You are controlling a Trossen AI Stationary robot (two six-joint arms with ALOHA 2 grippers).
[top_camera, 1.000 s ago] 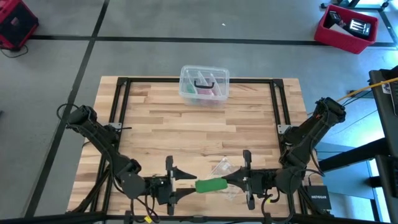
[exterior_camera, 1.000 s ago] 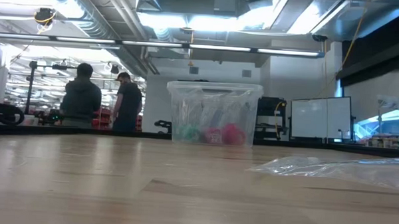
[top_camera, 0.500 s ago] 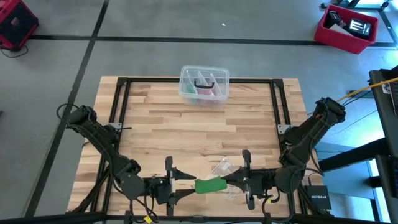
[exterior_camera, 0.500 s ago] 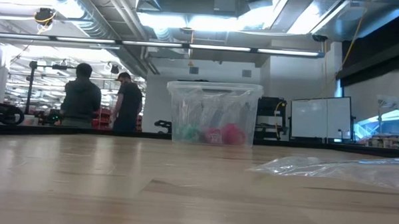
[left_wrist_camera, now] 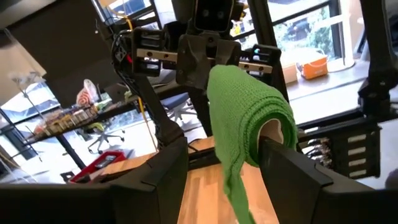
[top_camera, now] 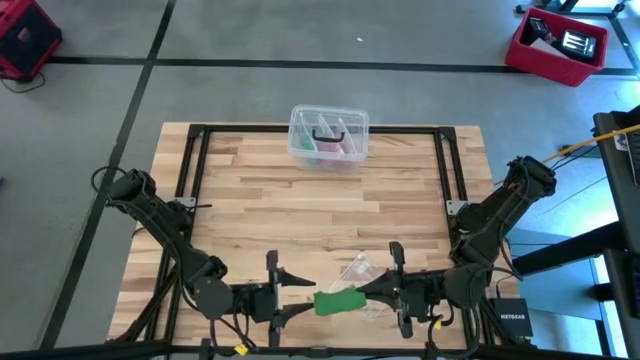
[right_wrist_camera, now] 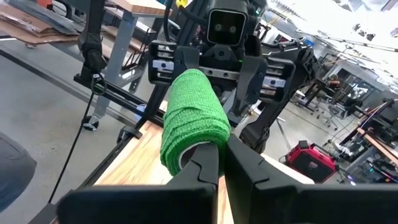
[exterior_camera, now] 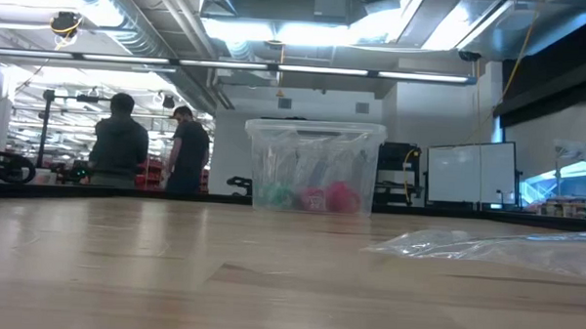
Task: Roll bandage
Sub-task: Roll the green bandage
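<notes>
NETGEAR box [top_camera: 511, 315] nearby; right gripper [top_camera: 368, 291] pinches bandage [top_camera: 338, 301]; left gripper [top_camera: 297, 294] partly open.

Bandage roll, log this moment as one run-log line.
bandage: partly rolled, tail hanging | right gripper: shut on roll's end | left gripper: open around roll | place: table's near edge

Table middle open; plastic box [top_camera: 328, 137] blocks far edge.

Bright green knitted bandage [top_camera: 338, 301]; pale striped wooden table [top_camera: 300, 215].
</notes>
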